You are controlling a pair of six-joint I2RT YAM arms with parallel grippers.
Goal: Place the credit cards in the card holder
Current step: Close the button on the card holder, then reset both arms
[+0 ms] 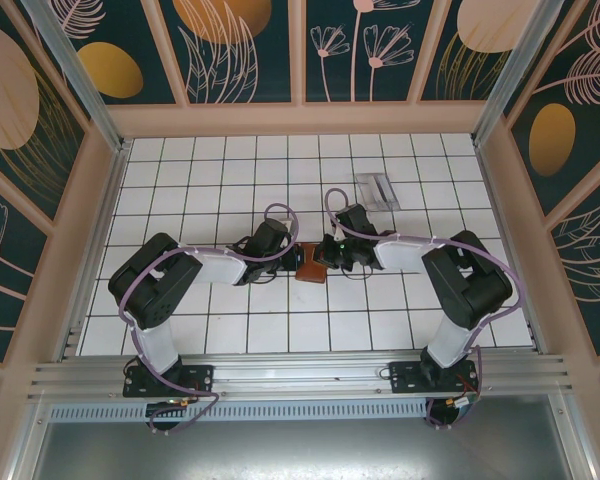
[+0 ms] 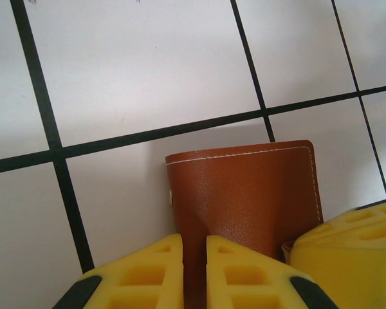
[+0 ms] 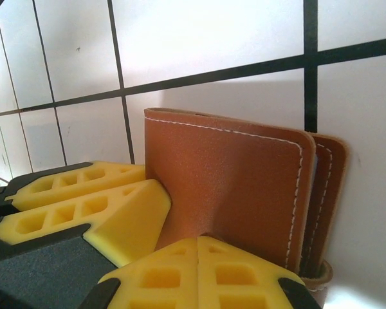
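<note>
The card holder (image 1: 311,266) lies near the middle of the white tiled table (image 1: 190,190), right between the two grippers. From above it is just a small brown patch, and the black arms hide how the fingers meet it. The wrist cameras show more.

In the left wrist view, the left gripper (image 2: 193,243) has its two yellow fingers (image 2: 148,273) on either side of the holder's near edge. Brown leather fills the thin gap between them, so the jaws are squeezed onto the holder. This view also shows the smooth cover, with white stitching round its edge and a tiny mark on its left side. A yellow finger of the other gripper pokes in at the lower right, by the holder's corner.

In the right wrist view, the right gripper (image 3: 198,248) has its jaws pressed together, with just a thin line between them. The tips sit at the holder's lower edge. They seem to touch it, but I cannot tell if they pinch any of it. This view shows the holder folded, with its two leaves a little apart at the right edge. The left gripper's fingers show at the left, against the holder's side.

The top view shows a clear tray (image 1: 377,190) further back on the table, well apart from the holder.
</note>
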